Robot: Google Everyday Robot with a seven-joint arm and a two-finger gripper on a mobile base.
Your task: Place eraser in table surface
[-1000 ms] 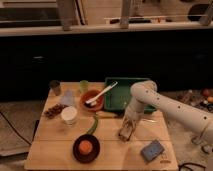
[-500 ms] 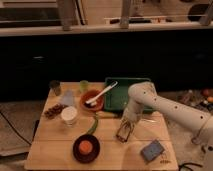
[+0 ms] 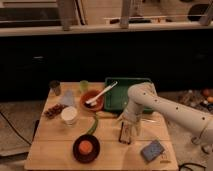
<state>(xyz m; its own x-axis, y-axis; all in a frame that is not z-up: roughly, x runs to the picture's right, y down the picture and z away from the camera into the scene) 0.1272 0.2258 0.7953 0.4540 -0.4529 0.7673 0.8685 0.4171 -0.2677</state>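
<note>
The eraser (image 3: pixel 125 134), a small dark oblong block with a paler face, stands upright at the tip of my gripper (image 3: pixel 126 132), low over the pale wooden table surface (image 3: pixel 52 150) right of the middle. Its lower end is at or touching the planks. The gripper points down from the white arm (image 3: pixel 165 107) that reaches in from the right, and is wide open.
A green tray (image 3: pixel 129 80) lies behind the gripper. A red bowl with a white spoon (image 3: pixel 92 100), a white cup (image 3: pixel 69 115), a green vegetable (image 3: pixel 93 125) and a dark bowl holding an orange (image 3: pixel 86 147) stand to the left. A grey-blue pad (image 3: pixel 152 150) lies front right.
The arm has shifted slightly to the left, the gripper has opened wide and the eraser has sunk a little toward the table. Nothing else moved.
</note>
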